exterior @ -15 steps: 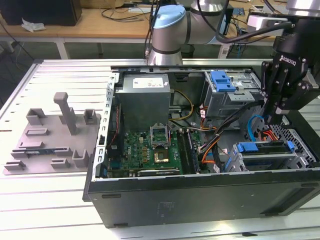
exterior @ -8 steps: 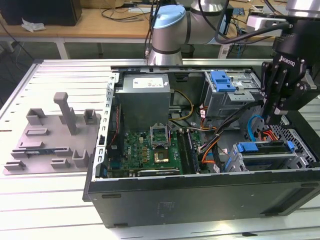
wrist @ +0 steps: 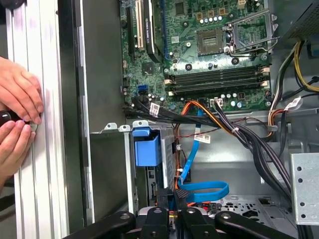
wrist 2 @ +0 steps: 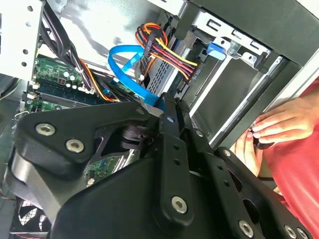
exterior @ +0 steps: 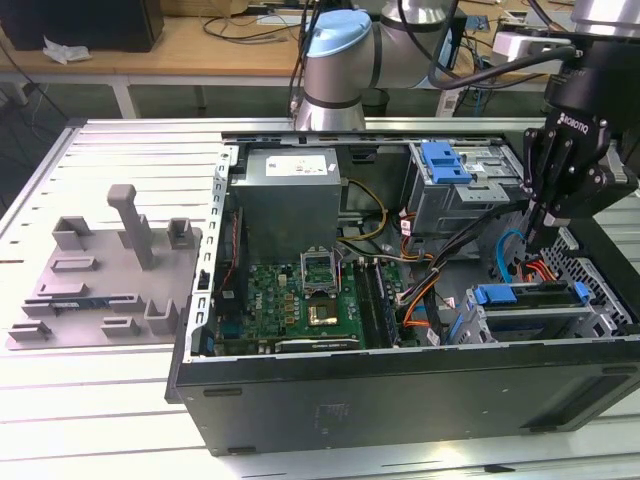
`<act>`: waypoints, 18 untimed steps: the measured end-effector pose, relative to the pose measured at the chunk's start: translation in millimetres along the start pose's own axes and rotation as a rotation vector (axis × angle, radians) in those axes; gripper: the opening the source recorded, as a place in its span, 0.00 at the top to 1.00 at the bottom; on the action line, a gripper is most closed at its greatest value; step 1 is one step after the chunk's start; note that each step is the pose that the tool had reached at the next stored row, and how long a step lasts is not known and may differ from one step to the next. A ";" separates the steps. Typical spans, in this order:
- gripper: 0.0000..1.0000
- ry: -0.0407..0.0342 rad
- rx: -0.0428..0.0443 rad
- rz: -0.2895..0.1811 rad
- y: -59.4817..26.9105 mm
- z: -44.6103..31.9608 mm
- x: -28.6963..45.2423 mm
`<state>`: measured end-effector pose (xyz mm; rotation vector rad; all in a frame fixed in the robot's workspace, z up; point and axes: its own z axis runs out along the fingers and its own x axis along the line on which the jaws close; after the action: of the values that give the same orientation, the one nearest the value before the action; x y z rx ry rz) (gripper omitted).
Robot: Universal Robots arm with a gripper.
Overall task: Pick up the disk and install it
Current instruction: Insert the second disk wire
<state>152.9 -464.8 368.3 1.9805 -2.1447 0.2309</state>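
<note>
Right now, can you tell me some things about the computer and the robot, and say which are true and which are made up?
1. The computer case lies open, showing its green motherboard. True.
2. The gripper hovers over the grey tray outside the case. False: it hangs over the case's drive cage end.
3. A person's hands rest by the case's edge. True.
4. The looped flat cable is red. False: it is blue.

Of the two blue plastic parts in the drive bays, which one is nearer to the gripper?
The lower blue carrier, just below the gripper. The other blue bracket sits atop the far cage.
</note>
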 end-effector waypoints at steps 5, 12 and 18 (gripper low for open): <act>0.84 -0.0005 -0.0009 0.003 0.0 0.0 0.0; 0.84 -0.0024 -0.0010 0.003 -0.1 0.1 0.3; 0.84 -0.0303 -0.0031 0.002 -0.9 2.7 9.9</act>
<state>153.0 -475.1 368.3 1.9932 -2.1638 0.1989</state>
